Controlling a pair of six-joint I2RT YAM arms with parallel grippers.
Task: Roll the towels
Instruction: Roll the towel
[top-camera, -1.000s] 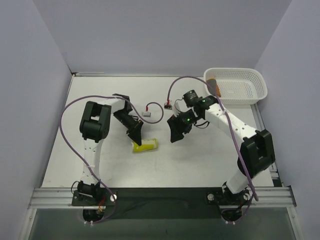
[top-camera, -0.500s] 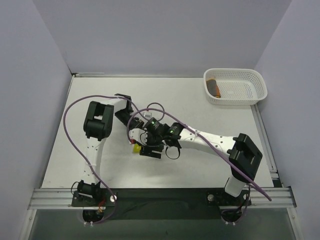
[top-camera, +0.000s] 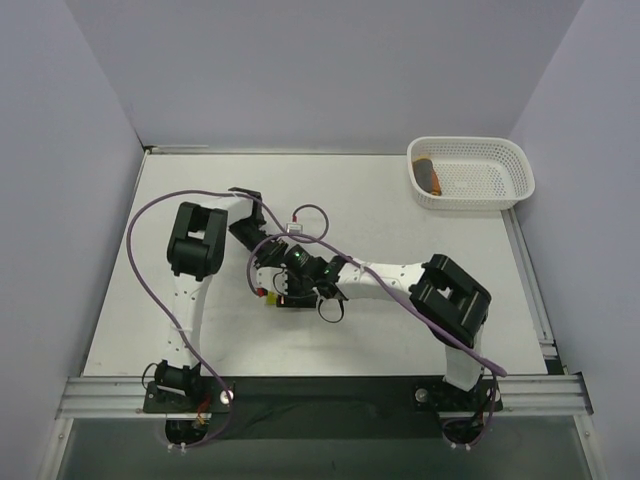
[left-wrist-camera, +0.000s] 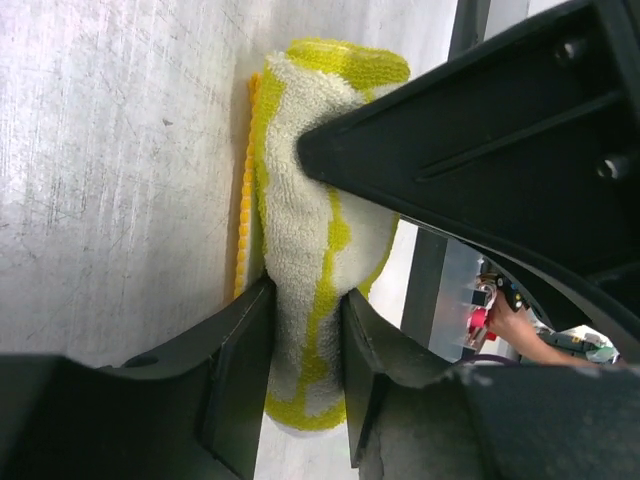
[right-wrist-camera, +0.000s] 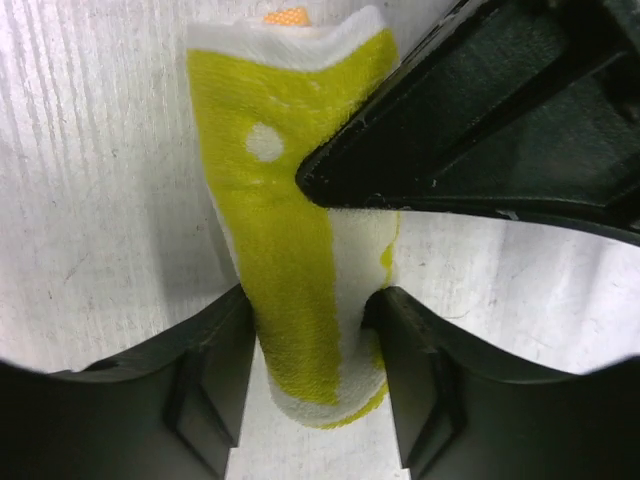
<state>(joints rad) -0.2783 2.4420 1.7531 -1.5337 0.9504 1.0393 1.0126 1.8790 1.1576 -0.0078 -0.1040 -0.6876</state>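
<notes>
Left wrist view has the rolled yellow towel (left-wrist-camera: 300, 230) pinched between the part-open jaws of the left gripper (left-wrist-camera: 305, 300), probably to stop the roll springing loose. Right wrist view shows the right gripper (right-wrist-camera: 312, 295) clamping the same roll, jaws likewise part open. Only the top view places it left of the table (top-camera: 400, 200) centre, and shows the orange towel (top-camera: 429, 175) rolled in the basket (top-camera: 515, 165) at the far right corner.
</notes>
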